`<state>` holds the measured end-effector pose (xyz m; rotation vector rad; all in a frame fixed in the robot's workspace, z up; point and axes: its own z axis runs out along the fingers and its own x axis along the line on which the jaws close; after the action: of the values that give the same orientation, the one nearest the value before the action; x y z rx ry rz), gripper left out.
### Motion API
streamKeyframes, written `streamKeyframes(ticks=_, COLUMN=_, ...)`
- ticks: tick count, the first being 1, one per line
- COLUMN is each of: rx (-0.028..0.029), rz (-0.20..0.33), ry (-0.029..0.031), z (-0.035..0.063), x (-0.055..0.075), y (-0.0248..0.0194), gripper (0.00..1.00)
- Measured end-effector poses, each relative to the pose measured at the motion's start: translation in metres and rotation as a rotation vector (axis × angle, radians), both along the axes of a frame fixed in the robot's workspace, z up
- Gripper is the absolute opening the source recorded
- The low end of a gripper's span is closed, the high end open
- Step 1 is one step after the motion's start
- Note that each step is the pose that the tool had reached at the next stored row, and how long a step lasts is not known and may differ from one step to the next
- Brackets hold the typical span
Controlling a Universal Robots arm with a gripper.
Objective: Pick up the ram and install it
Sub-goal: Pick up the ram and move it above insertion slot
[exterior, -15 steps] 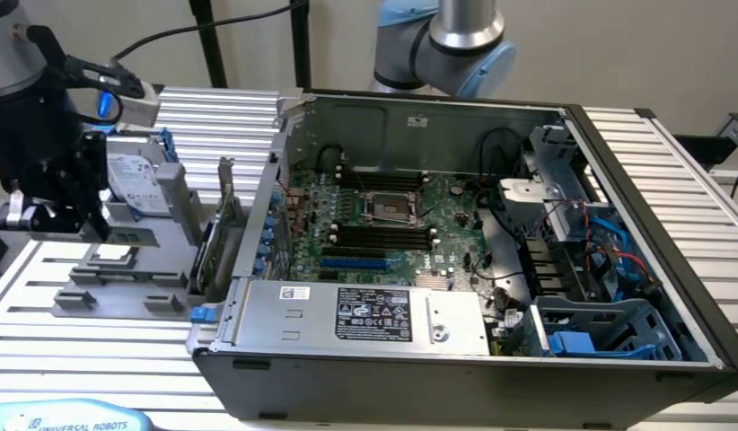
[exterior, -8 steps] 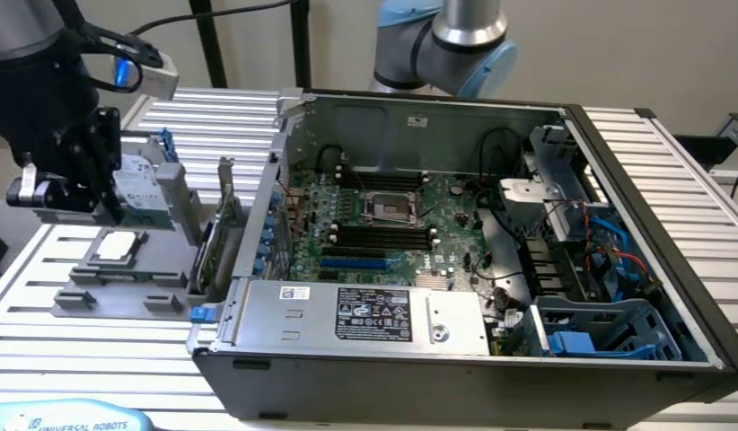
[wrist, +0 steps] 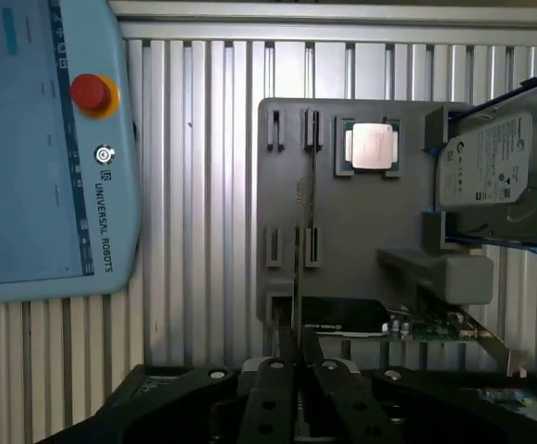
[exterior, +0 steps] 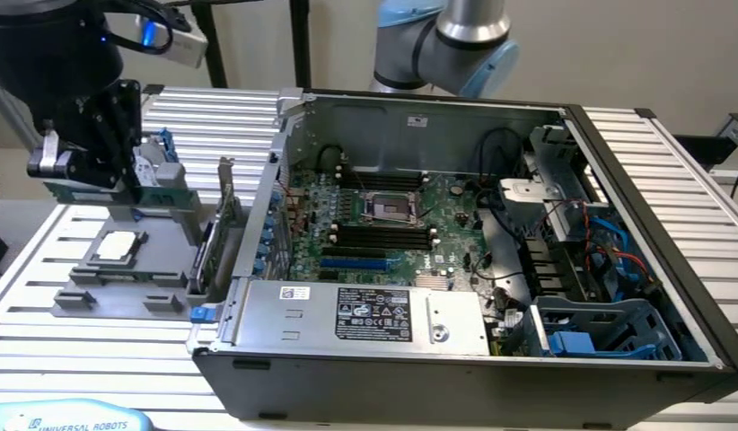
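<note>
Half done: my pincer pinches the ram above the grey tray. Motherboard slots in the open case look unfilled.

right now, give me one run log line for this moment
hand: shut on the ram | ram: raised above the gray tray | computer case: open, ram not yet installed

Your backdrop: one plain beige wall at the rear; one ribbed silver metal table under everything; two black posts standing before that wall; light even and soft.
</note>
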<state>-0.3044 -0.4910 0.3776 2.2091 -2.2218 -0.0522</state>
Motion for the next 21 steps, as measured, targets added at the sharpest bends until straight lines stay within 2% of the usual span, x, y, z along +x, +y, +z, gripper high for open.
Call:
streamKeyframes(ticks=6, rx=0.0004, rz=0.000, ry=0.0000, z=0.0113, x=0.023, y=0.0024, gripper=0.14)
streamKeyframes(ticks=21, rx=0.0010, rz=0.000, ry=0.0003, z=0.0143, x=0.091, y=0.0071, gripper=0.14)
